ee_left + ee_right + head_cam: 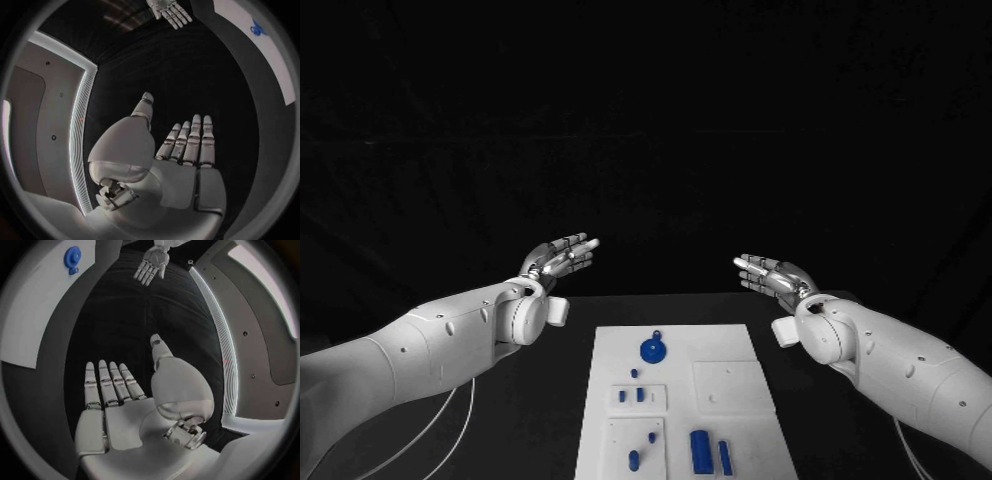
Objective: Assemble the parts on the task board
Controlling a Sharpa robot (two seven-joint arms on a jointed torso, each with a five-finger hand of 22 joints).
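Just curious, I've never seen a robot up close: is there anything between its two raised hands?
Nothing. In the head view, the open left hand and open right hand have only dark background between them; the white task board lies nearer the robot.

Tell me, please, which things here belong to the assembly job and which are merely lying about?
Job:
- task board
- blue parts on it
- left hand and right hand, both empty

Lying about:
- black table
- white cables beside the left arm
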